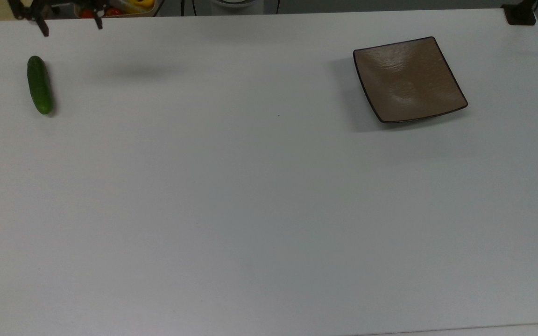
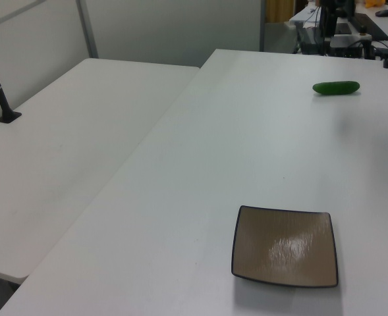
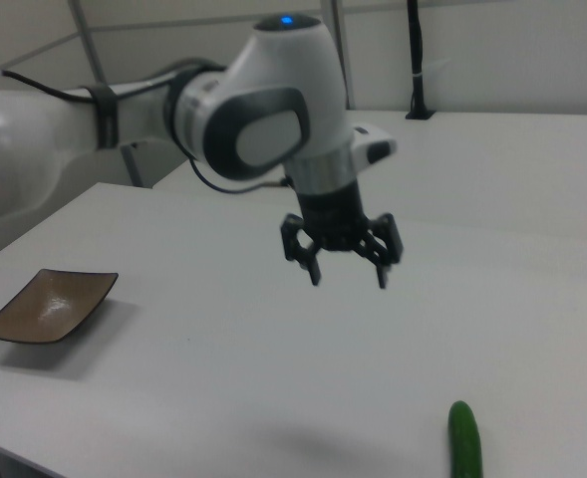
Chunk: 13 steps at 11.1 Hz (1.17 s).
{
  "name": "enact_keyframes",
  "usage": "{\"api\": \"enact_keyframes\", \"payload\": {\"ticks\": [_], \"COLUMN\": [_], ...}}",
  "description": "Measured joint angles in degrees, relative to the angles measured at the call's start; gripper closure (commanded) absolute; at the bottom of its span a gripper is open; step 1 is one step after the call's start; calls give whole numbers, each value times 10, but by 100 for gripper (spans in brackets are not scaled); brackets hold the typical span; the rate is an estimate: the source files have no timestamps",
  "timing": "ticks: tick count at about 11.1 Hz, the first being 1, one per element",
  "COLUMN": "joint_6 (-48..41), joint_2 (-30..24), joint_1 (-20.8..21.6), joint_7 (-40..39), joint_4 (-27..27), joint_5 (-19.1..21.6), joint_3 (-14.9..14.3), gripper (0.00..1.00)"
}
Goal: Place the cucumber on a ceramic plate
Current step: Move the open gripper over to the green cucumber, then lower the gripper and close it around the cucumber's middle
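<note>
The gripper (image 3: pixel 348 271) hangs in the air above the white table (image 3: pixel 273 378), its two dark fingers (image 3: pixel 313 267) spread wide apart and pointing down, with nothing between them and nothing touching them. In the right view the cucumber (image 3: pixel 463 441) lies on the table below the gripper and off to the right view's right, nearer the camera, well apart from the fingertips; a faint shadow sits on the bare surface beneath the arm. In the top view the gripper (image 1: pixel 70 27) shows at the far edge of the table (image 1: pixel 269 210), and the cucumber (image 1: pixel 39 85) lies lengthwise just below the left fingertip, near the top view's left edge of the table. From the gripper toward the top view's right runs a long stretch of bare tabletop, and at its far end rests the ceramic plate (image 1: pixel 409 79), square, brown and holding nothing, close to the table's far and right edges. In the left view the ceramic plate (image 2: pixel 284 245) sits at the near end and the cucumber (image 2: pixel 336 87) at the far end, with open surface between them.
</note>
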Motion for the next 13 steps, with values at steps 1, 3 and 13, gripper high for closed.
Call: {"api": "enact_keyframes", "payload": {"ticks": [1, 3, 13], "joint_6": [20, 52, 163], "joint_2": [9, 27, 126], "joint_1": [-10, -34, -104], "joint_7": [-9, -35, -82], "joint_4": [-9, -26, -42], "joint_5": [0, 0, -24], "joint_3": [-1, -4, -15], "gripper": [0, 0, 0]}}
